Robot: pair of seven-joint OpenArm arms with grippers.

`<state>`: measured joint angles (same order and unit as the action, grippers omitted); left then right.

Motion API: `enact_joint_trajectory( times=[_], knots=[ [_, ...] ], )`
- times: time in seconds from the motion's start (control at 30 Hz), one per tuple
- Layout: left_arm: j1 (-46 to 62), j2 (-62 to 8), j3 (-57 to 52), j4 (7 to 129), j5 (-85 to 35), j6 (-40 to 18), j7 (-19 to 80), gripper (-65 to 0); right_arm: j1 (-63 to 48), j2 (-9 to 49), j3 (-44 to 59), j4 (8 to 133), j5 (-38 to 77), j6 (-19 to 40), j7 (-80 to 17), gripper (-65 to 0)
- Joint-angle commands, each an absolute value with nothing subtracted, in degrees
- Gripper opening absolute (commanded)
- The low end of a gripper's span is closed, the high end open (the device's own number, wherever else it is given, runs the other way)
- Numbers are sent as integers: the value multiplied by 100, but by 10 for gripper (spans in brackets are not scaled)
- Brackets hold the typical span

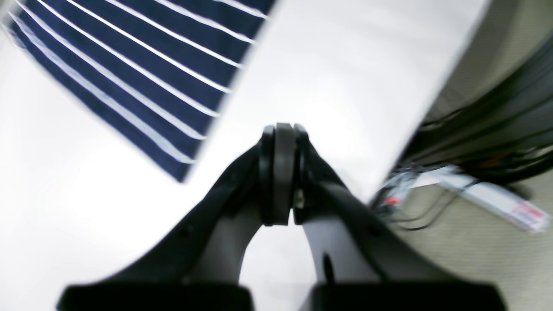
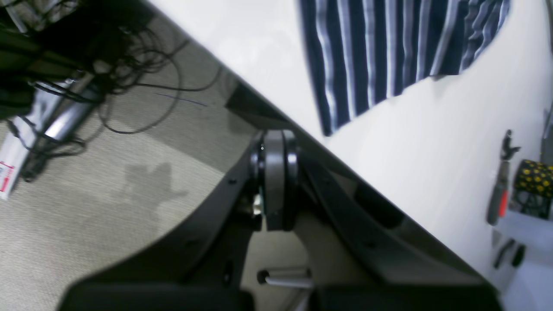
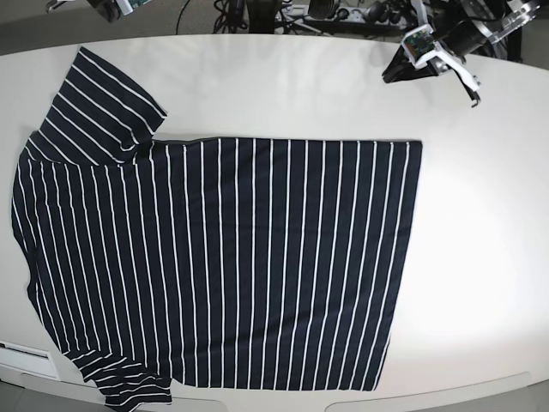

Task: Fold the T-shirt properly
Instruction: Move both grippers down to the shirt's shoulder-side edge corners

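From my base feed, the broad white oval table (image 3: 480, 257) fills nearly the whole picture. Spread flat across it, from the centre out to nine o'clock, lies the large navy, almost black, cloth T-shirt with thin white stripes (image 3: 223, 266); one short sleeve points to eleven o'clock, the other to seven o'clock, and the straight hem runs down the three o'clock side. The cloth looks unfolded and fairly smooth.

The left gripper (image 1: 283, 172) sits at one o'clock in the base feed, over the far table edge, well apart from the shirt. Its wrist camera shows the dark jaws pressed together on nothing, with bare table beneath them.

The right gripper (image 2: 276, 181) has its jaws likewise pinched together and empty, poised beyond the table edge over beige carpet (image 2: 108, 207); that picture is blurred, so I think the tangle at ten o'clock is black cables (image 2: 129, 65).
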<state>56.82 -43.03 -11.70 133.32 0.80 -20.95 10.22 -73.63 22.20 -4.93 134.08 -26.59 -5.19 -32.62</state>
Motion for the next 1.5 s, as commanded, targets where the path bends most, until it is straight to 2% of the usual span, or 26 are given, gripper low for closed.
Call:
enact_joint_trajectory(
  times=[0.0,0.2,0.3,0.4,0.63,0.83,0.97,1.0,1.03,1.33,1.47],
  knots=[
    [5710,-4403,-1219,13413,220,-1940,943,-650,-7476,2241,-336,13500,-2637,-521,-3142,-650],
    [5592,-4812,-1219,13369,1199,-1693,904,-650,-7299,2241,611,13500,-1863,169,-2443,-650],
    [5212,-5131,-1219,13209,1267,-1691,847,-650,-6899,2239,952,13500,-1546,607,-2421,-650],
    [4807,-5374,-1216,12851,1267,-1706,696,-650,-6589,2241,1194,13500,-1225,696,-2394,-650],
    [4130,-5669,-1201,11832,1269,-2259,-99,-650,-6003,2241,1251,13500,-440,1579,-2102,-650],
    [3614,-5732,-781,11271,1269,-2655,-556,-650,-5732,2241,1238,13500,-228,1905,-2093,-650],
    [3079,-5861,-64,11024,1356,-2749,-602,-338,-5752,2239,1238,13500,-228,2060,-2123,-650],
    [2926,-5913,141,10978,1474,-2749,-604,-291,-5752,2239,1238,13500,-228,2060,-2123,-650],
    [2773,-5975,349,10936,1546,-2746,-602,-275,-5752,2239,1238,13500,-228,2060,-2123,-650],
    [1507,-6602,2027,10755,1612,-2746,-600,-275,-5767,2239,1238,13500,-143,2062,-2322,-650],
    [873,-6652,2779,10427,1612,-2746,-602,-275,-5765,2239,1238,13500,-141,2060,-2316,-650]
  ],
)
